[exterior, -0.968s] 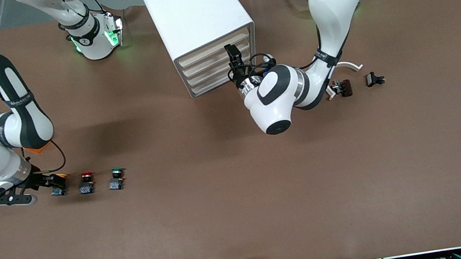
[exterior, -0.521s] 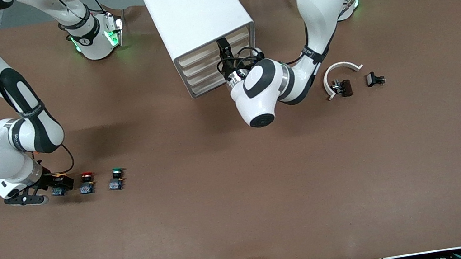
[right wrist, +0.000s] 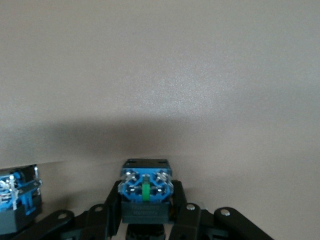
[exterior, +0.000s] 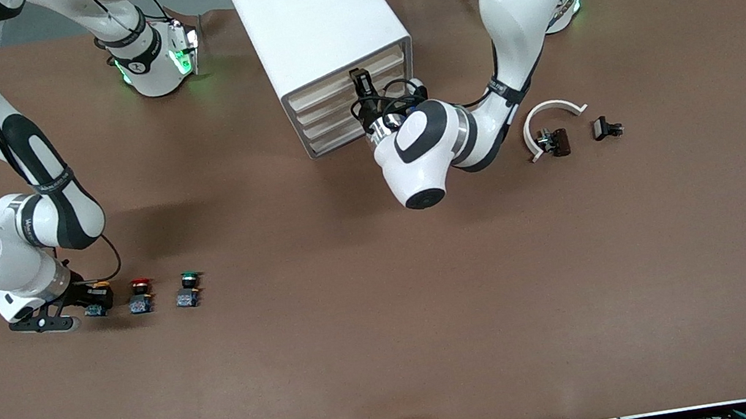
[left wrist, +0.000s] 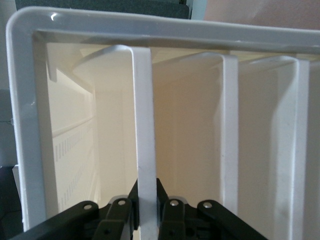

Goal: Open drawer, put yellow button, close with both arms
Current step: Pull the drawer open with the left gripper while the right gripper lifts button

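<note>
Gripping looks set on the left end, not yet on the right. Left gripper sits at the front of the drawer, the uppermost of the 4 in the white cabinet; in the left wrist view its fingers are closed onto the drawer's thin pull lip, one on each side, so the pull has to run straight out from the cabinet front, toward the front camera and slightly toward the left arm's end of the table. Drawer looks shut or barely cracked, can't separate those. Right gripper is low at the table near the right arm's end, and the yellow button sits between its fingers; the right wrist view shows the blue base framed by both pads, touching or nearly so, and I read it as not yet clamped, the fingers still closing. Button is still on the table, in a row with the red button and green button, the red one just beside it, so the lift should go straight up to avoid clipping it. Right arm is the one at the button, left arm at the drawer, well apart. Versus 1 s ago: left gripper has shifted slightly at the top drawer, and its elbow has swung in, uncovering the white curved part on the table; right gripper has slid in along the table onto the button.
</note>
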{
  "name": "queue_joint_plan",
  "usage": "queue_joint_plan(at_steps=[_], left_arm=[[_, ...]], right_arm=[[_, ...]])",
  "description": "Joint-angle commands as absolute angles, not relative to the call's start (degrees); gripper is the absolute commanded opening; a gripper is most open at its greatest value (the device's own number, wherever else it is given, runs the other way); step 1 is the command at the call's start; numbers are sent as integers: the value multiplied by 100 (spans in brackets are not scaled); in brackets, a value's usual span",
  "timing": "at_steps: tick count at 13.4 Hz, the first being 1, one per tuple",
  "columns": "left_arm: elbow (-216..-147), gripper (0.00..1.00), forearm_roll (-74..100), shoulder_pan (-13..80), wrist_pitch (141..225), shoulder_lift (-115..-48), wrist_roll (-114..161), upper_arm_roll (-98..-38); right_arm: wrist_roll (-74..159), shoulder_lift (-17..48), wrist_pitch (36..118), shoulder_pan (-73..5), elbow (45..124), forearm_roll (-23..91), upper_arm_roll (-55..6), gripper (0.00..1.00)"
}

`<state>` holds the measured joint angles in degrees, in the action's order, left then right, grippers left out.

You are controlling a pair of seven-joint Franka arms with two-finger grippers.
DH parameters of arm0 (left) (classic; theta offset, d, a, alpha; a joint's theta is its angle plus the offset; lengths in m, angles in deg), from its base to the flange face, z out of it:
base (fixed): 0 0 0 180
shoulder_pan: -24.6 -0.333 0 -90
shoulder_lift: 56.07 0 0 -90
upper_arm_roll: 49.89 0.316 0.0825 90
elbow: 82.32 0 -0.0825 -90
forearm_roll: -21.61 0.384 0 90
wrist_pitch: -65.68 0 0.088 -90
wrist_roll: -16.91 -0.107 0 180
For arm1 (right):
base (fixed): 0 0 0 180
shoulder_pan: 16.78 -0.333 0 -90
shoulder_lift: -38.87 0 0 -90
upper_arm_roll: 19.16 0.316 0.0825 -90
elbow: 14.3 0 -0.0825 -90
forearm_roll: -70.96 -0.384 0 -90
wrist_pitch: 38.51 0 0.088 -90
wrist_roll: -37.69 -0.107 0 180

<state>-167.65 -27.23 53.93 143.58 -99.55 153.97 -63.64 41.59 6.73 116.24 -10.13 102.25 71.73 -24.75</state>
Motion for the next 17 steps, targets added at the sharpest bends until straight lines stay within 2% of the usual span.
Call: queue_joint_plan(at_steps=[1,3,5,7,9,11,14,17], left_arm=[[-16600,5,-2646,5361,14513,-9931,15637,-5843],[-16345,5,-2647,5142,14513,-9967,15797,-5736],[-16230,7,-2647,4834,14513,-9975,15771,-5745],[-16107,25,-2655,4675,14513,-9984,15771,-5745],[-16028,100,-2655,4631,14504,-9975,15762,-5745],[-15826,100,-2646,4491,14513,-9984,15753,-5736],[-15589,100,-2586,4271,14513,-9958,15622,-5728],[-15307,100,-2437,4078,14504,-9905,15035,-5264]], right_arm=[[4209,679,11382,-966,10084,7157,-2391,0],[4174,801,11101,-983,10022,7149,-2382,0],[3807,1169,10418,-1123,9918,7149,-2365,0],[2903,1626,9582,-1552,9812,7149,-2365,0],[1806,2083,8993,-2097,9811,7157,-2365,0],[706,2479,8325,-2817,9645,7157,-2365,0],[-708,2683,7104,-3871,8891,7105,-2365,0],[-2202,2710,6784,-4865,8327,6614,-2365,0]])
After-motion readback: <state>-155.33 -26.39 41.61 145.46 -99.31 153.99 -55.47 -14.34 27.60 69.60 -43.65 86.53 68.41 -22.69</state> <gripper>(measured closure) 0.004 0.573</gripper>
